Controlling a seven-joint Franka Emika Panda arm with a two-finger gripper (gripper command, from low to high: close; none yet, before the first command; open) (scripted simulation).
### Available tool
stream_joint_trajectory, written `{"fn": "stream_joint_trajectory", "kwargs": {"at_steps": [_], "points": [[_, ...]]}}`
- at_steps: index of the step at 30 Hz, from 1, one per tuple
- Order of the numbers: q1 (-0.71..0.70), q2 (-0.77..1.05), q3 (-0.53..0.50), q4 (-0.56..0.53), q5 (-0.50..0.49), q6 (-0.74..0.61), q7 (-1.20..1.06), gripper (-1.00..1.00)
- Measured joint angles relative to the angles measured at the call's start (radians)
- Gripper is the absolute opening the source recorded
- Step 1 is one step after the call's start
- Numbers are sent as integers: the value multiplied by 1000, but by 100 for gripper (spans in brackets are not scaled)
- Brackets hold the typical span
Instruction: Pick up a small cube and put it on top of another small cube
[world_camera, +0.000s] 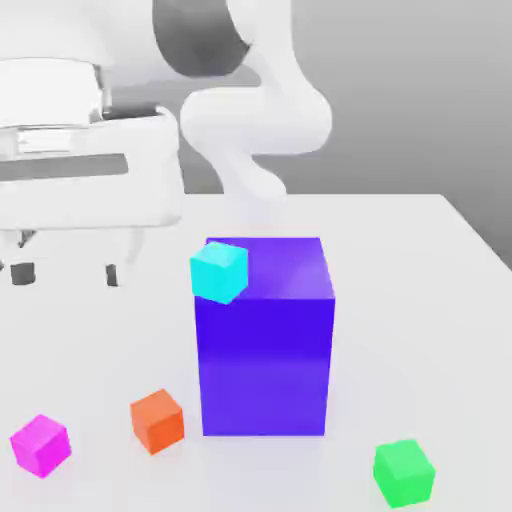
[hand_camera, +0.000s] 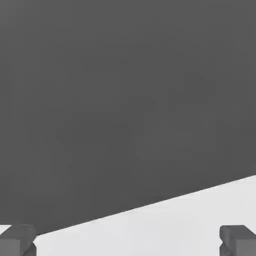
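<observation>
**Plainly, an open hand far from its cube**

Seen from the exterior view, the hand (world_camera: 66, 272) hangs high at the exterior view's left, its two dark fingertips (world_camera: 22, 272) spread wide with nothing between them. The magenta cube (world_camera: 41, 445) sits on the white worktop (world_camera: 440, 300) near the lower left corner of that view, below the hand and well apart from it. Just beside it toward the exterior view's right lies an orange cube (world_camera: 157, 420), close enough to matter. The big blue-purple block (world_camera: 265, 335) stands in the middle with a cyan cube (world_camera: 219, 271) in front of its upper left corner; whether the cyan cube rests on the block cannot be told. The green cube (world_camera: 404, 472), the stacking target, lies at the lower right, on the far side of the block from the magenta one.

In the hand view, both fingertips (hand_camera: 17, 241) sit at opposite corners, confirming the wide-open state. Between them shows a strip of worktop (hand_camera: 150, 230) and dark background, with no cube visible there.

The step in hand looks to be the approach to the magenta cube. To do it well, the arm should likely centre the hand over the cube before descending, align the fingers with two flat faces, and close on the sides that keep a finger from nudging the orange cube. Afterwards, the carry to the green cube probably calls for a lift high enough to pass the block.
</observation>
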Motion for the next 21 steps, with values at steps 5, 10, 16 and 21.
{"fn": "stream_joint_trajectory", "kwargs": {"at_steps": [5,10,16,21], "points": [[-63,179,-22,-16,38,62,-41,0],[-117,351,-49,-31,48,132,-61,0],[-202,526,42,4,145,254,-135,-100],[-211,540,53,8,153,264,-141,-100]]}}
